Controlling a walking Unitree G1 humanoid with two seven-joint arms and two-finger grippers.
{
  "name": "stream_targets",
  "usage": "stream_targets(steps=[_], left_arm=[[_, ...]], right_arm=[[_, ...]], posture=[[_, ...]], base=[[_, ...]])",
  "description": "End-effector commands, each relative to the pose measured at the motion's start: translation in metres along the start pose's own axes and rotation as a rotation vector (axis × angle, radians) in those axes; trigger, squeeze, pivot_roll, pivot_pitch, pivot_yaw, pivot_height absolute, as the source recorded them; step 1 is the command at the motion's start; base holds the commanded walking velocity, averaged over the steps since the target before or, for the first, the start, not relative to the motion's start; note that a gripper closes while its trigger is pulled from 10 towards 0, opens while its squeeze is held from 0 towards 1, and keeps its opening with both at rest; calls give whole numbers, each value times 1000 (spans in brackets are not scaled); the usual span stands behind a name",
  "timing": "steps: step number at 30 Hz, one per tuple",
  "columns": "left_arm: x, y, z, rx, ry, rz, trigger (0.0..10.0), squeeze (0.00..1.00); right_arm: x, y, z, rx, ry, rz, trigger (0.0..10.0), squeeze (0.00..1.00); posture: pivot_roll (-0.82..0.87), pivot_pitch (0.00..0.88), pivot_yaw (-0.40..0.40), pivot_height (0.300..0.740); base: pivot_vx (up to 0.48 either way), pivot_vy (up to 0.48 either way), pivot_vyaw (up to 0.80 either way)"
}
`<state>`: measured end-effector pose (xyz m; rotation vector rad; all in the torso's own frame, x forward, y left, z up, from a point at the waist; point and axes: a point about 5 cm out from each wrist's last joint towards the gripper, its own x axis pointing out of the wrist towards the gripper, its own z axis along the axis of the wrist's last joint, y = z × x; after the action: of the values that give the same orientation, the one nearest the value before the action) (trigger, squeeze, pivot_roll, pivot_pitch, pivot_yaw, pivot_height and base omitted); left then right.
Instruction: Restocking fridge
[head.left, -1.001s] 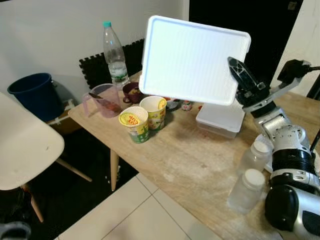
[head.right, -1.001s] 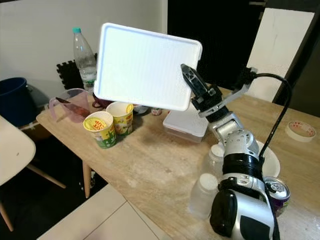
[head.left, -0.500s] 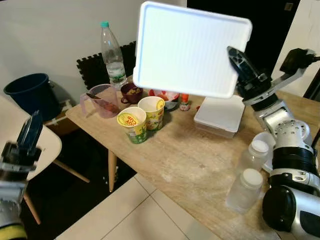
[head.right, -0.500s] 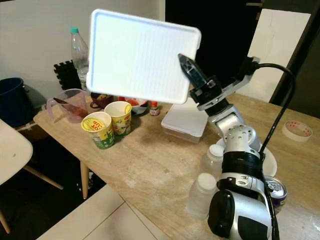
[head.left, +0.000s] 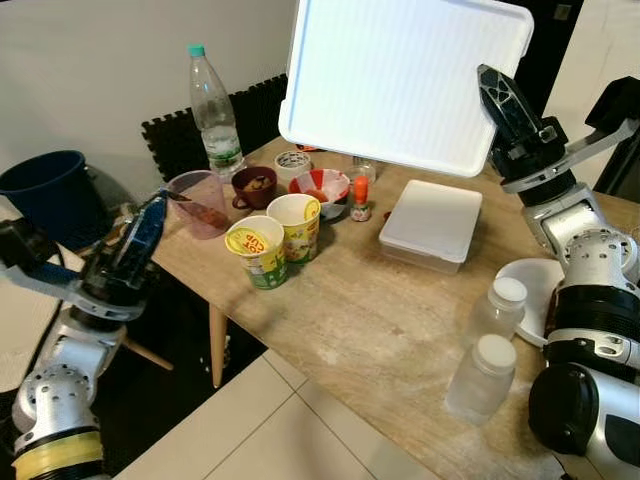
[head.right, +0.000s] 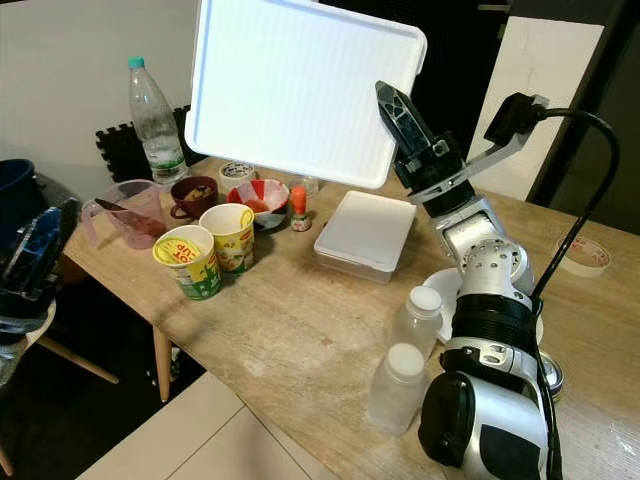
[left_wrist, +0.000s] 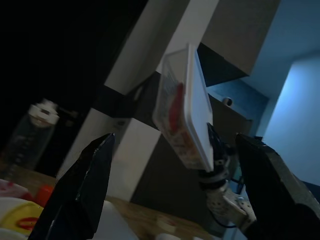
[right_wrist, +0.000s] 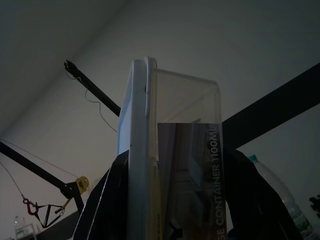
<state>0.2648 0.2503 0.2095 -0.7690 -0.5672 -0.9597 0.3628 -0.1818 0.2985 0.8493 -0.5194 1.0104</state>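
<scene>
A clear food container with a white lid (head.left: 400, 85) hangs high above the table, its lid facing me. My right gripper (head.left: 495, 95) is shut on its right edge; in the right wrist view the container (right_wrist: 170, 165) sits between both fingers (right_wrist: 110, 200). A second white-lidded container (head.left: 432, 222) rests on the wooden table (head.left: 380, 320) below it. My left gripper (head.left: 150, 225) is raised beside the table's left end, open and holding nothing. In the left wrist view it looks between its spread fingers (left_wrist: 85, 185) at the lifted container (left_wrist: 185, 110).
Two printed paper cups (head.left: 260, 250), a pink jug (head.left: 195, 200), small bowls (head.left: 325, 185) and a water bottle (head.left: 207, 100) crowd the table's left end. Two white-capped bottles (head.left: 475, 375) and a plate (head.left: 525, 280) stand near my right arm. A blue bucket (head.left: 45, 190) sits left.
My right gripper has carried the container up and to the right, uncovering the bowls behind. My left arm has risen into view at the left, beside the table end.
</scene>
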Motion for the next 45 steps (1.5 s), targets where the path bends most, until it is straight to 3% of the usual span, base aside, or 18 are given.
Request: stream_targets(steps=[1, 7, 8, 9, 10, 18, 29, 45], left_arm=[[7, -4, -15, -49, 12, -15, 10000, 1000], [29, -10, -33, -104, 2, -70, 10000, 1000], [33, -11, -36, -104, 10, -78, 10000, 733], [36, -12, -38, -104, 20, -84, 10000, 204], [38, -12, -40, -105, 25, -87, 10000, 0], [45, -15, -48, -108, 38, -93, 10000, 0], [51, 2, -47, -26, -7, 42, 10000, 0], [58, -3, -43, -6, -59, 3, 10000, 0]], right_arm=[[12, 8, 1, -14, -10, 46, 10000, 0], [17, 11, -17, 7, 46, 54, 10000, 0], [19, 12, -20, 11, 52, 59, 10000, 0], [20, 13, -22, 13, 60, 62, 10000, 0], [21, 13, -24, 12, 66, 64, 10000, 0], [23, 15, -25, 17, 67, 72, 10000, 0], [23, 21, -34, 31, 101, 101, 10000, 0], [20, 24, -44, 41, 148, 112, 10000, 0]], posture=[[1, 0, 40, 740], [0, 0, 38, 740], [0, 0, 38, 740], [0, 0, 38, 740], [-1, 0, 41, 740], [-1, 0, 44, 740], [-2, 0, 48, 740], [-8, 0, 54, 740]], base=[[0, 0, 0], [0, 0, 0], [0, 0, 0], [0, 0, 0], [0, 0, 0], [0, 0, 0], [0, 0, 0], [0, 0, 0]])
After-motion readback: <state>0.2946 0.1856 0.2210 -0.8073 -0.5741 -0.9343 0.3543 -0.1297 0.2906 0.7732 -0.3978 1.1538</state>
